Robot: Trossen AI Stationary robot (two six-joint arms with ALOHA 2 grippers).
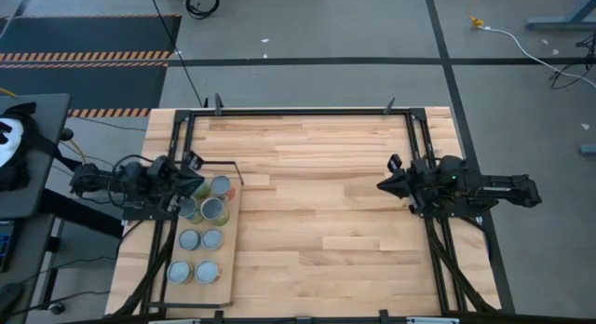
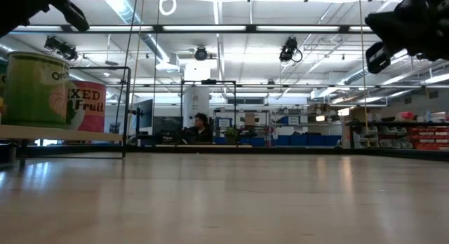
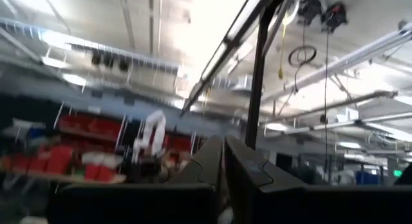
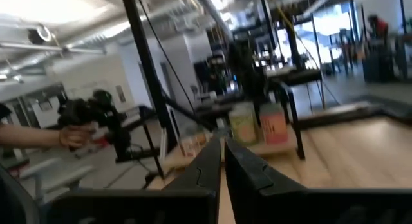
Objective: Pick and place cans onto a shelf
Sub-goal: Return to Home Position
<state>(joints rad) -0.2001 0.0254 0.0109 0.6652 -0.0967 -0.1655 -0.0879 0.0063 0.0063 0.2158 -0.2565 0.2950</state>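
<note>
Eight cans with silvery lids stand upright on the shelf [image 1: 230,259], a pale board in a thin black frame at the table's left. They stand in pairs from the far cans [image 1: 220,185] to the near ones [image 1: 207,271]. In the low view a green can [image 2: 34,90] and a red can [image 2: 88,107] show on the board [image 2: 63,134]. My left gripper [image 1: 194,168] is shut and empty above the shelf's far end; its wrist view [image 3: 223,161] looks up at the ceiling. My right gripper [image 1: 383,186] is shut and empty above the table's right half, pointing left toward the cans [image 4: 257,129].
Bare plank tabletop [image 1: 326,222] lies between the shelf and the right arm. Black frame rails [image 1: 307,111] run along the table's far edge and sides. A person [image 2: 201,127] sits far off in the room behind the table.
</note>
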